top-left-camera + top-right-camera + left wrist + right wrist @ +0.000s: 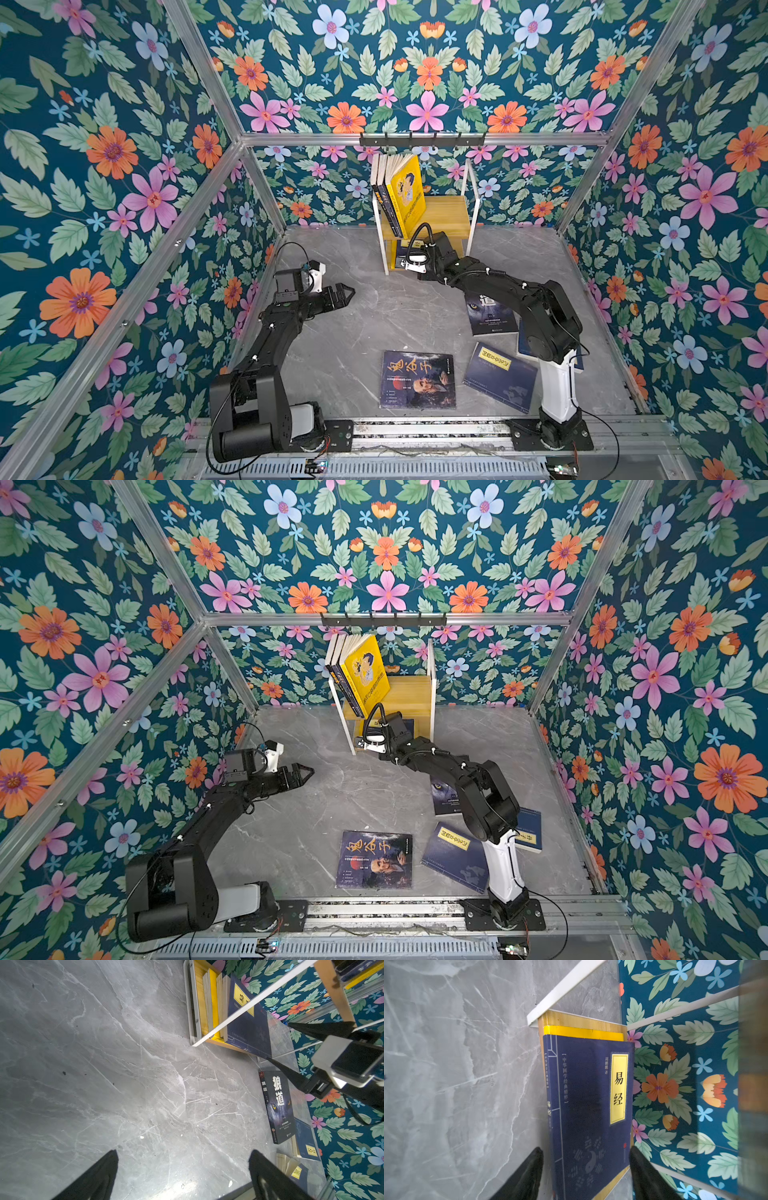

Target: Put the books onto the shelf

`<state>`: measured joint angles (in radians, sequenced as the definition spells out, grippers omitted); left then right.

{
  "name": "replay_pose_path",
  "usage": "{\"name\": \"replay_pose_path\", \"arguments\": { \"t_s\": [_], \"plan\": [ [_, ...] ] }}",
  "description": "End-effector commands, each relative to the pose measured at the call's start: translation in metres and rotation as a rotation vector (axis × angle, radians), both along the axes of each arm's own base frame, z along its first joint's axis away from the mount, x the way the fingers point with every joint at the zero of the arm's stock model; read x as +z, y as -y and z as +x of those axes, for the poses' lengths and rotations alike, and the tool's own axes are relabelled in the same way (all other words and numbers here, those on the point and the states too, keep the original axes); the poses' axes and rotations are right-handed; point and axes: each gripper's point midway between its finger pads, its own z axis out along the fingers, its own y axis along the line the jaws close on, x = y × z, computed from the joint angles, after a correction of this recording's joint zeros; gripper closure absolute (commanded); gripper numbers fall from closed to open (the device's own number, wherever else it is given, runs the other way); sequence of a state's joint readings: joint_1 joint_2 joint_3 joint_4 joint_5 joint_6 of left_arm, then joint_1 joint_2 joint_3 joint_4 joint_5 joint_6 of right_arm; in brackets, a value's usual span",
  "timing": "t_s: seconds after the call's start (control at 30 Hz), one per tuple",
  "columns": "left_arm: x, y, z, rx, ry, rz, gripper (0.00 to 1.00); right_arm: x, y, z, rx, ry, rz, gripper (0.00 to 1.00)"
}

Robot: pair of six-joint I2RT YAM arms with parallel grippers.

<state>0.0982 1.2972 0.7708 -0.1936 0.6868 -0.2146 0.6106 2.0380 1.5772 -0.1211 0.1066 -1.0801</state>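
The shelf (451, 212) stands at the back wall; three books lean on its upper board, a yellow book (409, 189) outermost. My right gripper (585, 1150) reaches into the lower tier, open, its fingers apart on either side of a navy book (587, 1095) that stands there against a yellow one (583, 1033). On the table lie an old-man's-face book (417, 380), a navy one with a yellow label (498, 374), a wolf-eye book (490, 316) and another navy book (530, 829) partly under the right arm. My left gripper (347, 293) hovers open and empty at the left.
A black hook rail (422, 139) hangs above the shelf. Floral walls with aluminium posts close in three sides. The arms' base rail (415, 428) runs along the front edge. Bare grey marble table (374, 316) lies between the arms.
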Motion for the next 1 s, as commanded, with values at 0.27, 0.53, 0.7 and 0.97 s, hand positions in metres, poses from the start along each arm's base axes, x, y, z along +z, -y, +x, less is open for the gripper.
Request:
{"name": "replay_pose_path", "arguments": {
  "t_s": [0.27, 0.53, 0.7, 0.97],
  "plan": [
    [0.006, 0.0, 0.001, -0.001, 0.008, -0.006, 0.0, -0.02, -0.001, -0.007, -0.027, -0.299, 0.12, 0.34],
    [0.006, -0.001, 0.001, -0.003, 0.007, 0.003, 0.0, -0.033, -0.007, 0.0, -0.031, -0.335, 0.136, 0.34],
    [0.004, -0.001, 0.002, -0.001, 0.005, 0.0, 0.0, -0.036, -0.003, 0.017, -0.07, -0.294, 0.127, 0.39],
    [0.002, -0.001, 0.002, 0.001, 0.0, 0.001, 0.0, -0.038, 0.002, 0.031, -0.083, -0.238, 0.095, 0.46]
  ]
}}
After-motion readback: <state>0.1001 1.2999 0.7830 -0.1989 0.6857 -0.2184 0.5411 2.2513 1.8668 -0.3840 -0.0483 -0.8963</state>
